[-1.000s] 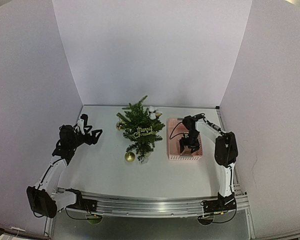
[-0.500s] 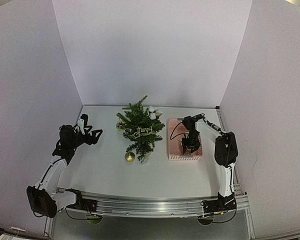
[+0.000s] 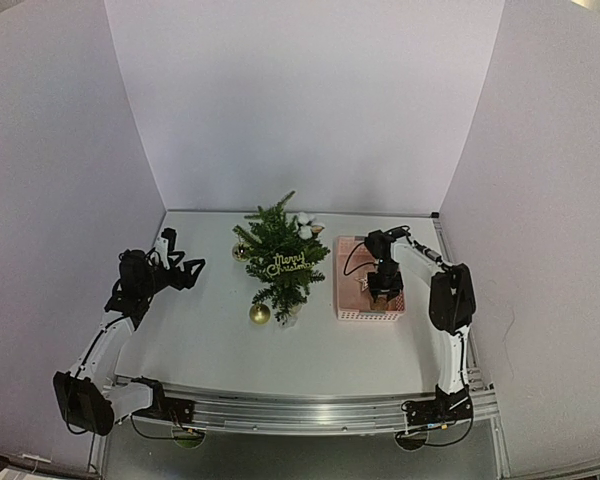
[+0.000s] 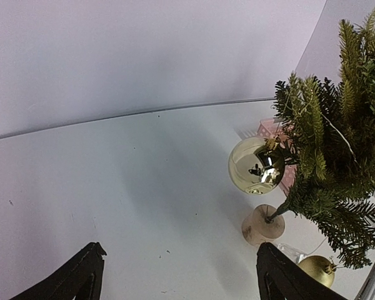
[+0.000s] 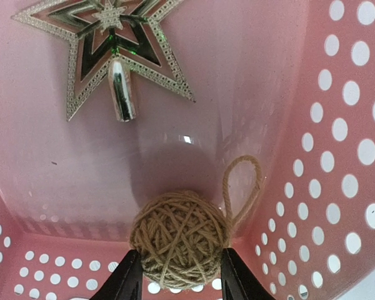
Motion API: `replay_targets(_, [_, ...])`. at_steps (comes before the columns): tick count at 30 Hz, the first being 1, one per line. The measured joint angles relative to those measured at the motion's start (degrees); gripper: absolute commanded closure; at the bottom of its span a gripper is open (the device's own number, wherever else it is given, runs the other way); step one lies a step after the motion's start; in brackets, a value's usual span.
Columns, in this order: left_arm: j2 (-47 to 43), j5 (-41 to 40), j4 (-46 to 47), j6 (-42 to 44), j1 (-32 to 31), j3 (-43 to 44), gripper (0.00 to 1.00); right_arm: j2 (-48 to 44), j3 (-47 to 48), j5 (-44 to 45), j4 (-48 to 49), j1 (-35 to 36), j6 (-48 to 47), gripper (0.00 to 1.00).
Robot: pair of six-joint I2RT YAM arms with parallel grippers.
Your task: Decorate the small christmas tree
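The small christmas tree [image 3: 281, 262] stands mid-table with a gold "Merry Christmas" sign, gold baubles and white ornaments; in the left wrist view [image 4: 337, 144] its pale base [image 4: 262, 225] and a gold bauble [image 4: 256, 165] show. My right gripper [image 3: 383, 290] is down inside the pink basket [image 3: 346, 300], shut on a twine ball [image 5: 180, 240] with a hanging loop. A silver star topper [image 5: 112, 44] lies on the basket floor beyond it. My left gripper [image 3: 187, 270] is open and empty, left of the tree.
The basket's perforated pink walls [image 5: 344, 156] close in on the right gripper's right and near sides. A second gold bauble [image 3: 259, 313] hangs low at the tree's front. White walls enclose the table on three sides.
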Motion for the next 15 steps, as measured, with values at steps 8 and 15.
replay_targets(8, [0.17,0.01,0.0,0.27,0.0,0.0,0.16,0.96,0.54,-1.07,0.19,-0.07,1.14,0.37])
replay_targets(15, [0.17,0.01,0.0,0.77,0.0,0.0,0.16,0.96,0.37,-2.54,-0.02,-0.21,1.56,0.32])
